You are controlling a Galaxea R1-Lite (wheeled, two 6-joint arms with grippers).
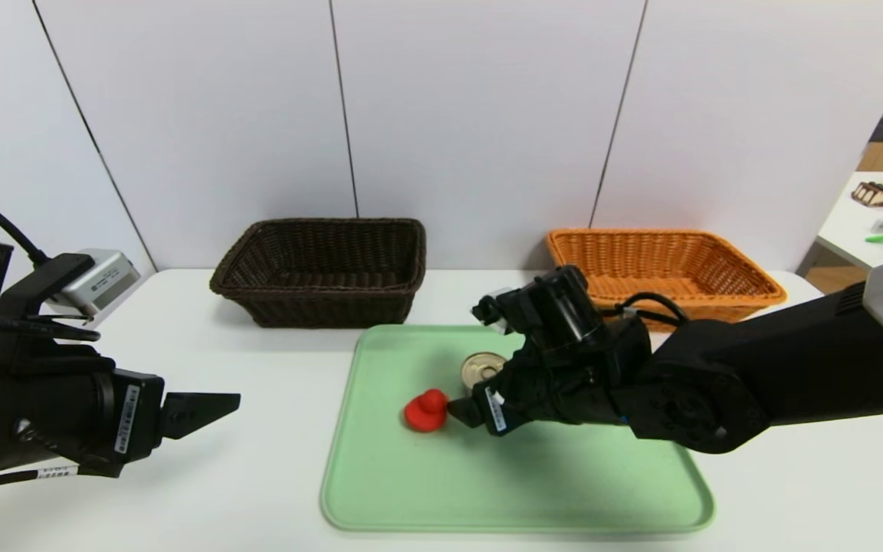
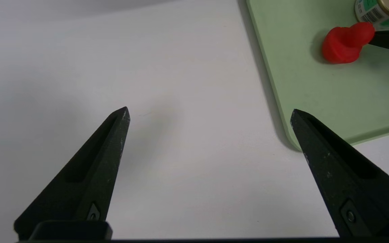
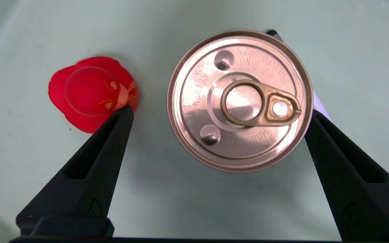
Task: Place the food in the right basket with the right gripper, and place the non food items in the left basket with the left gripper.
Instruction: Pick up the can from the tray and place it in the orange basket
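The right gripper [image 3: 214, 114] hangs over the green tray [image 1: 426, 498], fingers spread either side of the tin can [image 3: 240, 101]; one fingertip touches the red duck [image 3: 91, 92] just beside it. The left gripper [image 2: 209, 114], fingers apart, hovers above bare tabletop [image 2: 181, 67] near the tray's edge.

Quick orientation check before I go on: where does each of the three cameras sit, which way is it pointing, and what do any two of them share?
Head view: high on the robot, looking forward and down at the table; both arms show, right gripper over the green tray.
Left wrist view: on the left arm, low over bare table; left gripper open.
Right wrist view: straight down between open fingers straddling the tin can.
Shared: all three show the can and red duck.
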